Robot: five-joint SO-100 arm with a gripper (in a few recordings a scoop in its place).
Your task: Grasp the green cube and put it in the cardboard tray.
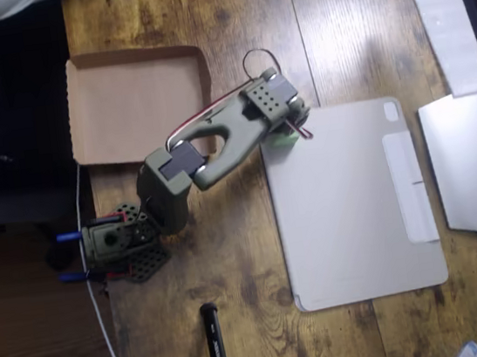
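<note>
The olive-green arm reaches from its base at the lower left up and to the right. Its gripper (295, 129) hangs over the top left corner of the grey tablet cover (357, 207). A sliver of the green cube (283, 138) peeks out just under the gripper head, on or just above that corner. The head hides the fingers, so their state cannot be read. The cardboard tray (136, 104) lies at the upper left of the table, shallow and brown, with nothing inside.
The arm's base (119, 242) stands near the table's left edge, with a white cable running down from it. A black cylindrical object (215, 344) sits at the bottom edge. A silver monitor stand base and white paper (441, 11) lie at the right.
</note>
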